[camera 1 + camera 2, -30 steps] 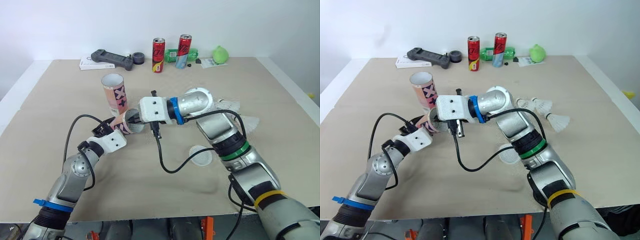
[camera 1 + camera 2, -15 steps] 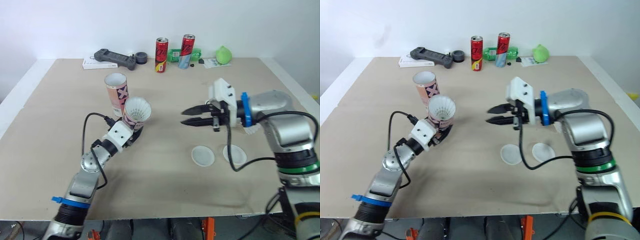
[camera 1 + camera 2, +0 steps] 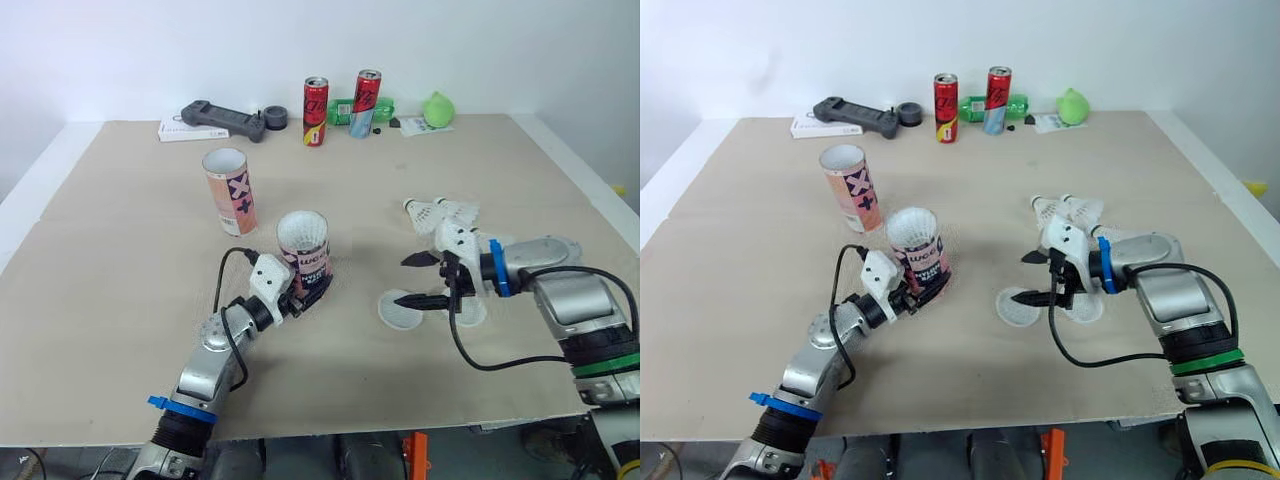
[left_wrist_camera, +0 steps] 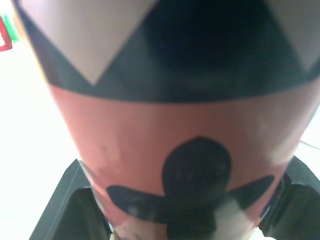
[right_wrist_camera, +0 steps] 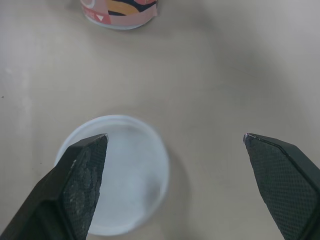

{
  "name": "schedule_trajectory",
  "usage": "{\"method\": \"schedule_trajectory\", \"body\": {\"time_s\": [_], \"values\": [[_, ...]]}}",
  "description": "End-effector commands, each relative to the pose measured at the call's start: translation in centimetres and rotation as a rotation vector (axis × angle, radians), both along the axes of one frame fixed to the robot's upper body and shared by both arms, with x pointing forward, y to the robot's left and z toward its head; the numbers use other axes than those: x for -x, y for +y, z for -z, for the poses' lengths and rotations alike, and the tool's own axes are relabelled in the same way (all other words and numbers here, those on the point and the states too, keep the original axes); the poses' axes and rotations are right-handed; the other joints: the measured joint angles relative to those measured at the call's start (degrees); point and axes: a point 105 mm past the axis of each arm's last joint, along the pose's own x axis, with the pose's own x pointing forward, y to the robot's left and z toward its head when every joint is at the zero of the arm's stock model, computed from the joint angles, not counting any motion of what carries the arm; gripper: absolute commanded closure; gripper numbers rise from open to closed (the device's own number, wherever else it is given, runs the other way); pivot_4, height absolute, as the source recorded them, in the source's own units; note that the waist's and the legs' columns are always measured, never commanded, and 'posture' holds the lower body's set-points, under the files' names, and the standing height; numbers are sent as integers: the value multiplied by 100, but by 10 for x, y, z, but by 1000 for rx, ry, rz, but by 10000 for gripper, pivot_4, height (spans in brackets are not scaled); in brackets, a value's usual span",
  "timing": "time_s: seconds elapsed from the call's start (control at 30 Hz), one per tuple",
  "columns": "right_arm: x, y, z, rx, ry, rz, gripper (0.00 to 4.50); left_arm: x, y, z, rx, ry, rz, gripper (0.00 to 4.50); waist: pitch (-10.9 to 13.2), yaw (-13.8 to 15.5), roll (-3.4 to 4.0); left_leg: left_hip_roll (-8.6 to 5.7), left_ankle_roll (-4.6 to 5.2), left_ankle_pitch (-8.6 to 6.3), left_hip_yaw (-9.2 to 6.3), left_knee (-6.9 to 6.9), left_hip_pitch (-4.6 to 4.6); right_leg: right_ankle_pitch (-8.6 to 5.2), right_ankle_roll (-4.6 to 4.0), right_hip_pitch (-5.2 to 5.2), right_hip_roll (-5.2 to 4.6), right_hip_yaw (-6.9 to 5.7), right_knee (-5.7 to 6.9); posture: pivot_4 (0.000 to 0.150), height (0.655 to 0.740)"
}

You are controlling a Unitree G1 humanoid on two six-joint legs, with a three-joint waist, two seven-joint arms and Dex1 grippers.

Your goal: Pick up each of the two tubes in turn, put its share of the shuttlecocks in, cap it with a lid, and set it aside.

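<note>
Left pincer (image 3: 305,288) clamped on the lower body of one tube (image 3: 303,250), held upright with a shuttlecock (image 3: 302,228) showing white at its open mouth; right pincer (image 3: 403,282) spread wide just above the nearer lid (image 3: 398,312), with that lid under one finger rather than centred in the gap. Judged partway through the first tube: loaded at least in part, not yet capped or set aside. Left to do: second tube (image 3: 229,190) standing open nearby, loose shuttlecocks (image 3: 442,212) on the table (image 3: 120,260) beyond the right pincer (second lid (image 3: 470,313) waiting beside the first).
</note>
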Motion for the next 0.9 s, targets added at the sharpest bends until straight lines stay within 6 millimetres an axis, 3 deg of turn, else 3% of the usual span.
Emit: {"method": "schedule_trajectory", "body": {"time_s": [0.03, 0.13, 0.2, 0.37, 0.5, 0.6, 0.67, 0.77, 0.83, 0.9], "values": [[2, -4, 12, 50, 18, -16, 2925, 0, 5, 18, -61, 34, -13, 14736, -4, -4, 4, -2, 0, 0, 3, 3, -1, 0, 0, 0, -3, 2, 0, 1500, 7400], [4, -4, 17, 64, 29, -26, 12507, -1, 5, 17, -56, 29, -19, 14736, -7, -4, 3, -1, 0, -1, 5, 8, 12, -4, -7, 15, -2, 4, -2, 1500, 7400], [2, -5, 18, 68, 19, -24, 22935, -1, 5, 15, -50, 25, -23, 14736, -8, -5, 4, 0, 0, -1, 5, 14, 16, -4, -10, 19, -2, 4, -2, 1500, 7400], [3, 0, 12, 37, 11, -43, 43092, -3, 4, 15, -49, 19, -38, 14736, -8, -4, 4, 0, 0, -1, 7, 33, 15, 0, -6, 25, -3, 6, -2, 1500, 7400], [-4, 0, -1, 19, -40, -27, 44256, -6, 5, 16, -60, 15, -50, 14736, -8, -2, 4, 0, 0, -1, 7, 34, 14, 0, -7, 25, -3, 5, -2, 1500, 7400], [-8, 3, -21, 0, -101, -38, 44256, -8, 6, 16, -70, 15, -54, 14736, -8, -2, 7, 0, 1, 0, 7, 35, 12, 4, -5, 22, -3, 6, -1, 1500, 7400], [-8, 12, -45, -41, -156, -70, 44256, -9, 6, 18, -89, 16, -59, 14736, -7, -2, 7, 0, 3, 1, 7, 40, 10, 9, -3, 21, -3, 6, -1, 1500, 7400], [-7, 34, -101, -158, -270, -148, 44256, -11, 7, 19, -113, 18, -67, 14736, -3, -12, 17, 0, 5, 2, 14, 45, 7, 18, -1, 10, -3, 18, -1, 1500, 7400], [-7, 55, -151, -203, -401, -238, 44256, -11, 5, 21, -134, 19, -61, 14736, -1, -22, 20, -1, 7, 4, 15, 44, 9, 25, -2, 8, 0, 21, -1, 1500, 7400], [-6, 71, -181, -216, -487, -304, 44256, -11, 3, 21, -150, 18, -50, 14736, -2, -19, 33, 0, 8, 4, 17, 43, 8, 36, -8, -4, -1, 24, -1, 1500, 7400]]}}
